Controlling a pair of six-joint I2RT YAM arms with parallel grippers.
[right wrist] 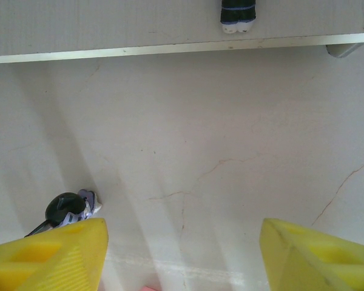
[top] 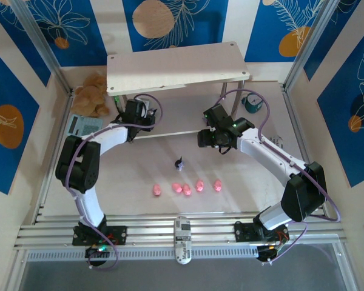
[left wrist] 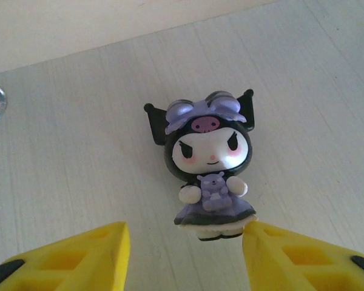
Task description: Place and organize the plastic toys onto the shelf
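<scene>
Blue wall panels (top: 6, 85) printed with white leaves and orange discs alternate with pale strips around a whitish table (top: 133, 173), which is finely cracked under the right arm. At far left a brown plush bear (top: 92, 96) sits behind a flat grey item whose markings are too small to read. The shelf (top: 176, 66) stands at far centre. Over its lower board the left claw (left wrist: 185, 230) is released, fingers spread, with a dark white-faced figurine (left wrist: 207, 163) just past their tips, ungripped. On the table a second dark figurine (top: 179, 162) stands beyond five pink pigs (top: 187, 189) in a row. The right claw (right wrist: 182, 227) hangs released and empty. A teal clock (top: 252, 103) lies far right.
</scene>
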